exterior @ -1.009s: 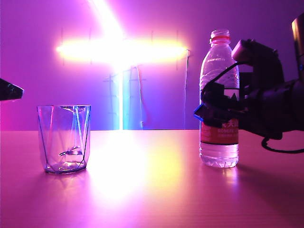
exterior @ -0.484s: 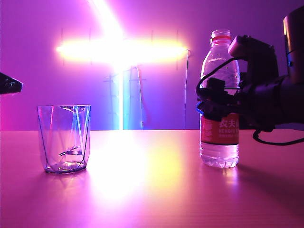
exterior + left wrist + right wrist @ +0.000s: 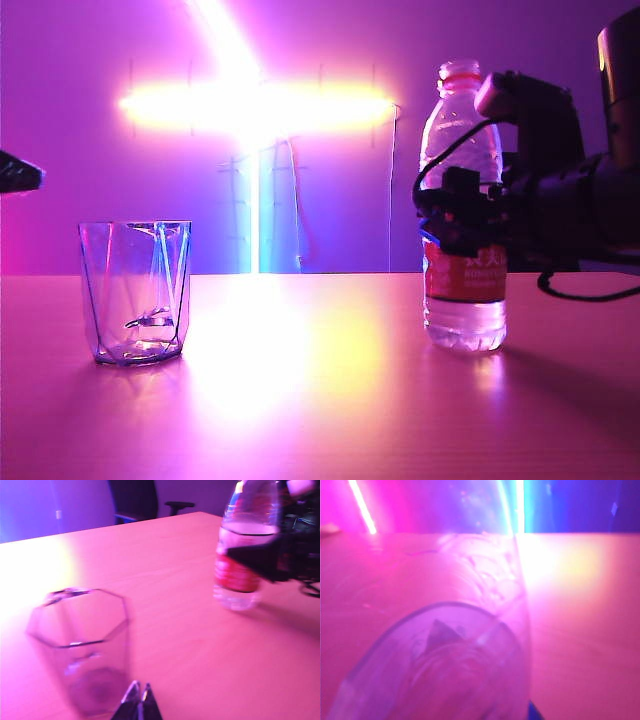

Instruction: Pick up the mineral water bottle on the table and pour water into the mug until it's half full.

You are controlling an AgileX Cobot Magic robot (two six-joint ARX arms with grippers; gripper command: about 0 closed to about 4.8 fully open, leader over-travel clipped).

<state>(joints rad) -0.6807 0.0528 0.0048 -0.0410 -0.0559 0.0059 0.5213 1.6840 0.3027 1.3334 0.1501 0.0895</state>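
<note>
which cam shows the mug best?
Exterior view: the mug stands whole and sharp on the table, side-on, left of the bottle. Left wrist view shows it from above, blurred. Right wrist view shows only the bottle, no mug.

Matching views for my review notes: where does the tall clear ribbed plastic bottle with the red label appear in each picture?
Exterior view: bottle right, standing, right gripper around it.
Left wrist view: far right, past the glass tumbler.
Right wrist view: fills the foreground.
Shared landmark: table.
</note>
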